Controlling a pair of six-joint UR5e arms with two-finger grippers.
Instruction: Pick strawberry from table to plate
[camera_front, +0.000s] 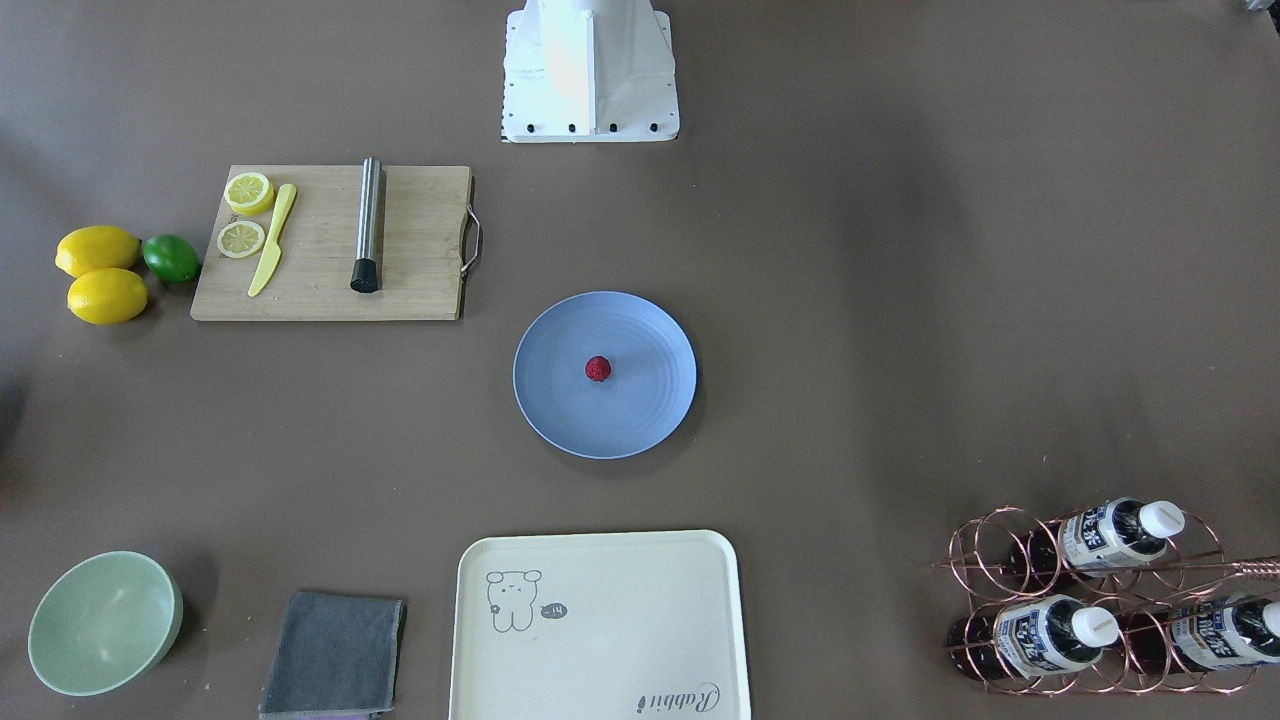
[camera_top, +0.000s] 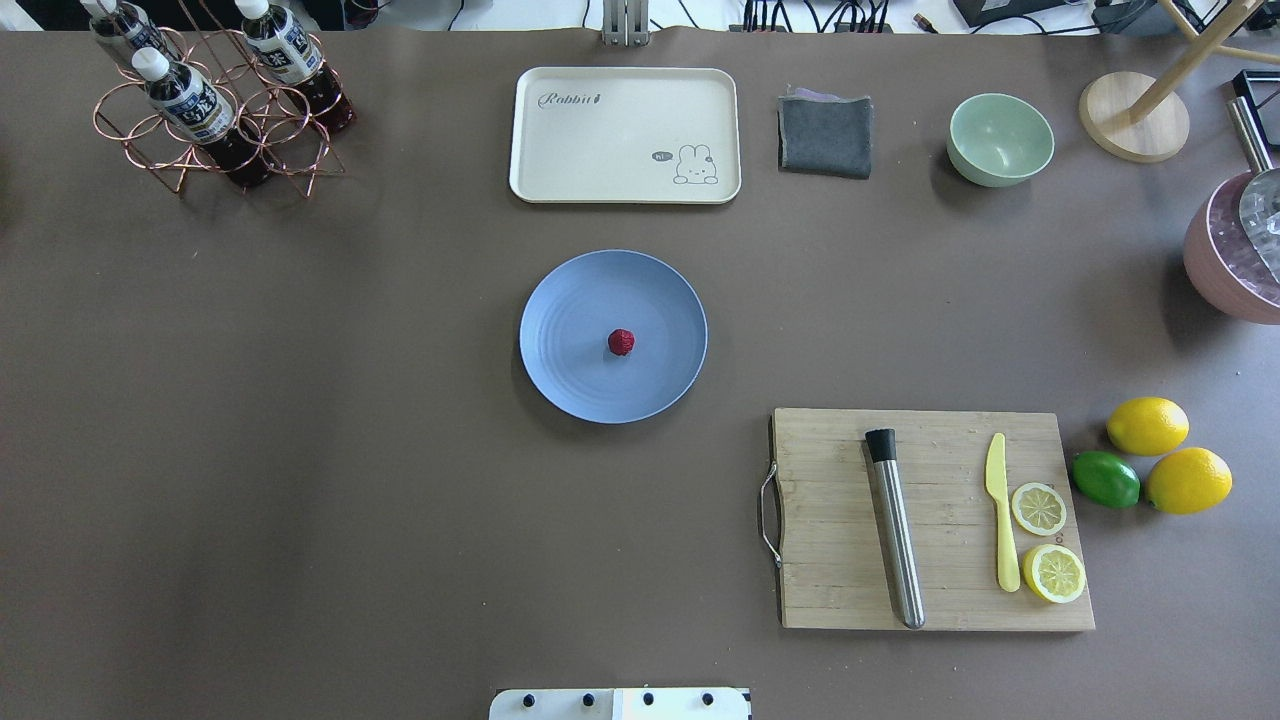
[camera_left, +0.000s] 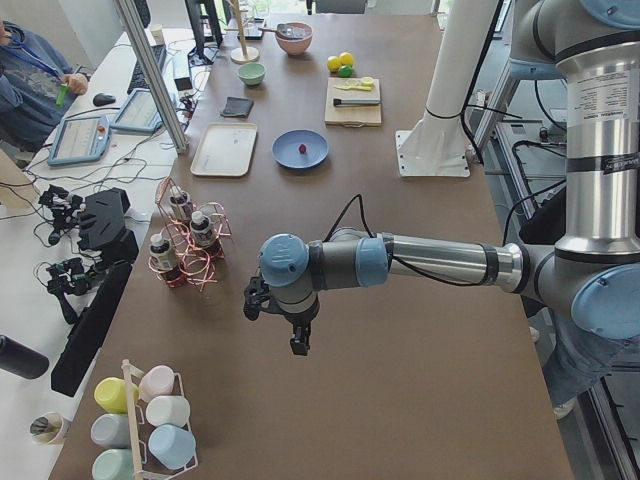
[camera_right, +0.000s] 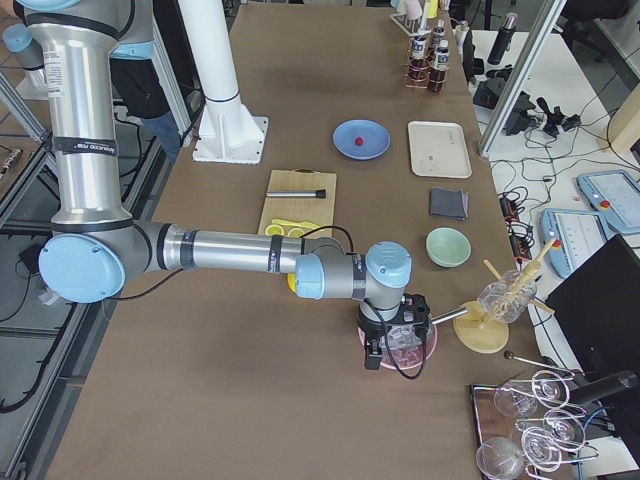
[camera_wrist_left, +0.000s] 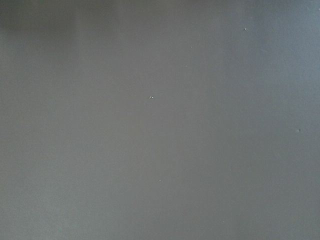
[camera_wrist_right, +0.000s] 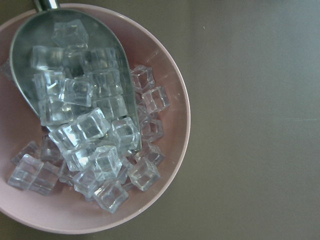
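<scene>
The small dark-red strawberry (camera_front: 598, 369) (camera_top: 621, 342) lies near the middle of the light-blue plate (camera_front: 560, 410) (camera_top: 570, 380) at the centre of the brown table (camera_front: 900, 330). No gripper shows in the overhead or front views. The left gripper (camera_left: 298, 345) hangs over bare table far from the plate, seen only in the left side view. The right gripper (camera_right: 385, 350) hovers above a pink bowl of ice cubes (camera_wrist_right: 170, 100), seen only in the right side view. I cannot tell whether either is open or shut.
A cutting board (camera_top: 930, 520) carries a steel muddler, yellow knife and lemon slices, with two lemons and a lime (camera_top: 1105, 478) beside it. A cream tray (camera_top: 625, 135), grey cloth (camera_top: 825, 135), green bowl (camera_top: 1000, 138) and bottle rack (camera_top: 215, 110) line the far edge.
</scene>
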